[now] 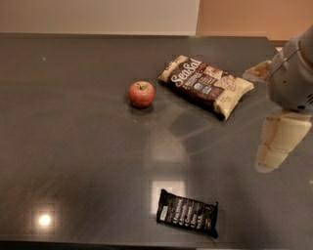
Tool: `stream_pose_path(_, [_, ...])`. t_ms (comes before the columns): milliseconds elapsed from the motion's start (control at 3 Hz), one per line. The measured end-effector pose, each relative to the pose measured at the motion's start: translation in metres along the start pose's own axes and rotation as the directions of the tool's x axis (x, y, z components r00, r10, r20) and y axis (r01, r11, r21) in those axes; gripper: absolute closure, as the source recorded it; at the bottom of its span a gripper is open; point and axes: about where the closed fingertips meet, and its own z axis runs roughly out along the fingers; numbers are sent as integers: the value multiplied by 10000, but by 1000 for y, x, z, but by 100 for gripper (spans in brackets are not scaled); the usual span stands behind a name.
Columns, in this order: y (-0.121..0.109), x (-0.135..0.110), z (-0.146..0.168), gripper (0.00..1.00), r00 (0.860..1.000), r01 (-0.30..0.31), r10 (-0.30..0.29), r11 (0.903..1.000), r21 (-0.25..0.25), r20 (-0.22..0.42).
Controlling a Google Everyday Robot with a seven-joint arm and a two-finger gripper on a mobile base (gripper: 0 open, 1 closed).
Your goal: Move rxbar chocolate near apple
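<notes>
The rxbar chocolate [187, 213], a flat black wrapper with white lettering, lies on the dark table [73, 146] near its front edge. The apple [141, 93], small and red, sits farther back and to the left, well apart from the bar. My gripper [258, 119] hangs above the table's right side, beyond the bar and to the right. Its cream fingers [275, 142] are spread open and hold nothing.
A brown-and-cream SeaSalt snack bag [205, 84] lies to the right of the apple, between it and my gripper. The table's far edge meets a pale wall [98, 14]. Light glare spots show near the front edge.
</notes>
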Motion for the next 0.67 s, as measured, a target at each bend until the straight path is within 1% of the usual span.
stream_pose_path(333, [36, -19, 51, 0, 9933, 1151, -1139, 9905, -749, 202])
stream_pose_path(667, [63, -23, 94, 0, 9822, 1877, -1866, 9699, -1549, 218])
